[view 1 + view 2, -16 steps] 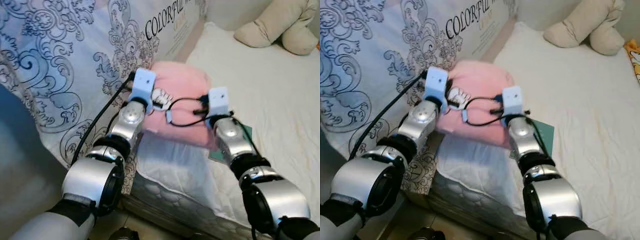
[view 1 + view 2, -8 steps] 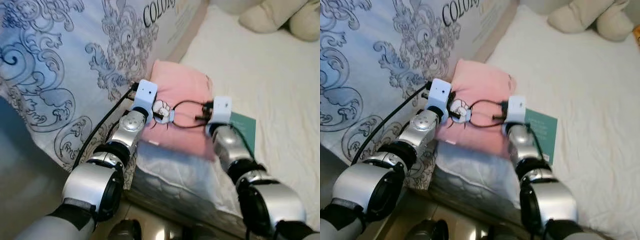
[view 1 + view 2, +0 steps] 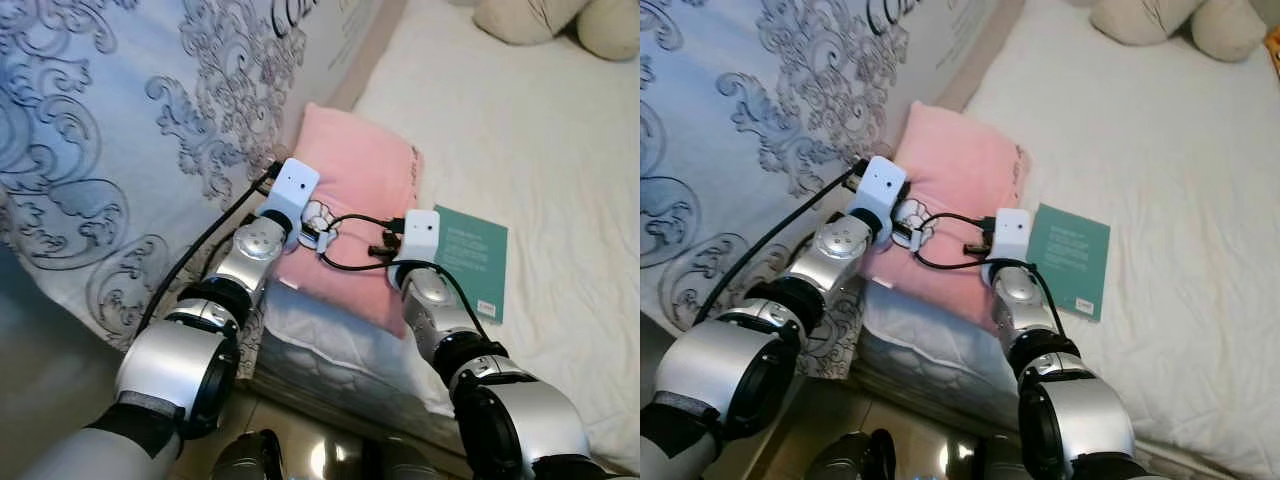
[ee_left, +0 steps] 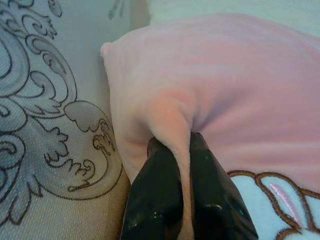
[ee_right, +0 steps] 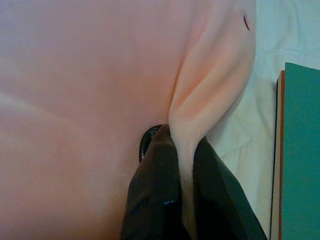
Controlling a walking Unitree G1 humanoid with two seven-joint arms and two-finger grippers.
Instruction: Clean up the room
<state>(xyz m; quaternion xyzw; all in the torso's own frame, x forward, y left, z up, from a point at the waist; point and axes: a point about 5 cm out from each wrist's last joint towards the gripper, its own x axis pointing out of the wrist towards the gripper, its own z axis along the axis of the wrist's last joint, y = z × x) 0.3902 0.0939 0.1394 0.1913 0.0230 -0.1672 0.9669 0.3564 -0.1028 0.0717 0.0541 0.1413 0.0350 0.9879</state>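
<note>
A soft pink pillow [image 3: 355,190] is being pinched at the bed's [image 3: 560,150] left edge by the closed fingers of the left gripper [image 4: 181,150] and the right gripper [image 5: 182,145], beside a flat teal book [image 3: 470,255].

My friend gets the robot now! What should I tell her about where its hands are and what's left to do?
Left gripper: jaws shut, pinching a fold of the pink pillow.
Right gripper: jaws shut on a fold on the pillow's other side.
The pillow lies on the white bed, against the patterned bedding, beside a green book.
Done: pillow gripped by both.
Left: probably settle the pillow, let go, then tidy the book.
</note>
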